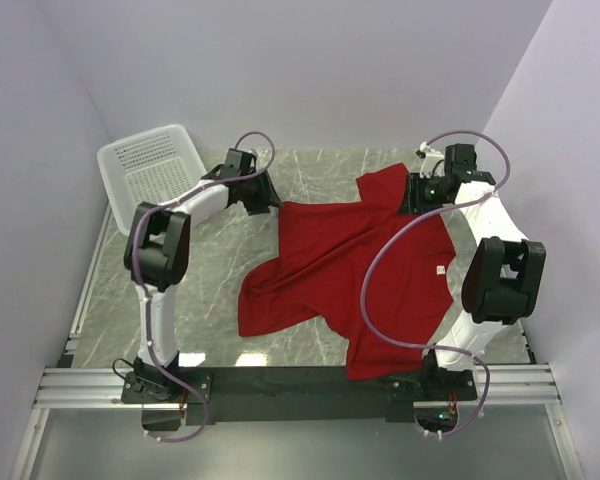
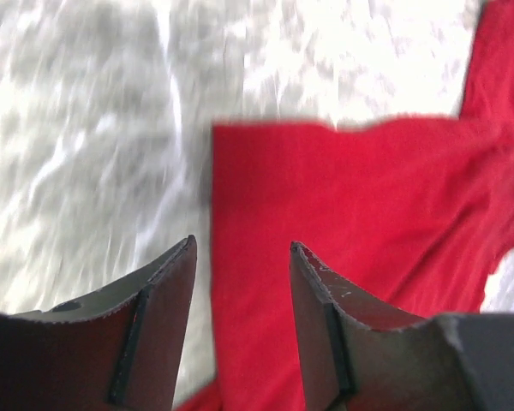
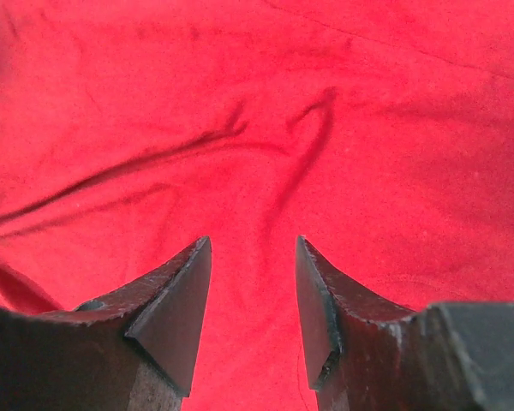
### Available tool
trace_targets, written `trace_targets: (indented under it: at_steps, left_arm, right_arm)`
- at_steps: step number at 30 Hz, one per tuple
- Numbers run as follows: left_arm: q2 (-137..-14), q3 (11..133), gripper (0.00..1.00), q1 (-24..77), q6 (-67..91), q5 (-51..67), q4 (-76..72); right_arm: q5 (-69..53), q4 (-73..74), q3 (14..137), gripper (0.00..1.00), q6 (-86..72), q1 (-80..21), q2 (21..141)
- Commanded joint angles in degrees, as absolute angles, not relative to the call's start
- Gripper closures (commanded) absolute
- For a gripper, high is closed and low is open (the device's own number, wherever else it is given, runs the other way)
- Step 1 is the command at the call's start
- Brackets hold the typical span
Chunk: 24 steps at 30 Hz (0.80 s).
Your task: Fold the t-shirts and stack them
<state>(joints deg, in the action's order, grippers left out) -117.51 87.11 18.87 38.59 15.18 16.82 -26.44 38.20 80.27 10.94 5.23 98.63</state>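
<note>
A red t-shirt lies spread and rumpled on the marble table, its small white neck label near the right side. My left gripper is open and empty, just above the shirt's far left corner; in the left wrist view the shirt fills the space between and right of the fingers. My right gripper is open and empty over the shirt's far right part; the right wrist view shows wrinkled red fabric below the gripper.
A white plastic mesh basket stands tilted at the far left of the table. The table's marble surface shows left of the shirt. Purple walls close in on three sides.
</note>
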Motion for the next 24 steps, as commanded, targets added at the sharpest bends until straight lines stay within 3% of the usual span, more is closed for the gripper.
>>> trace_targets:
  at_steps: [1, 8, 15, 18, 20, 24]
  left_arm:
    - [-122.51, 94.2, 0.47, 19.77, 39.81, 14.43, 18.09]
    - [-131.74, 104.23, 0.49, 19.95, 40.25, 11.07, 22.76]
    - [-134.38, 105.38, 0.59, 20.13, 40.08, 15.2, 21.8]
    - [-136.14, 107.05, 0.73, 20.48, 39.73, 17.04, 22.58]
    - [-135.97, 106.79, 0.78, 20.57, 39.12, 17.23, 22.41]
    - [-133.78, 105.56, 0.99, 20.22, 38.15, 15.83, 21.62]
  right_arm:
    - [-28.12, 35.25, 82.79, 0.49, 7.65, 6.33, 98.88]
    - [-29.53, 34.8, 82.88, 0.49, 6.68, 8.43, 99.76]
    - [-28.57, 34.45, 84.54, 0.49, 6.15, 9.4, 101.77]
    - [-26.04, 34.37, 87.61, 0.49, 4.49, 9.4, 104.23]
    - [-23.83, 36.11, 90.86, 0.48, 1.95, 9.4, 107.56]
    - [-21.53, 39.9, 102.71, 0.48, 0.09, 9.4, 115.3]
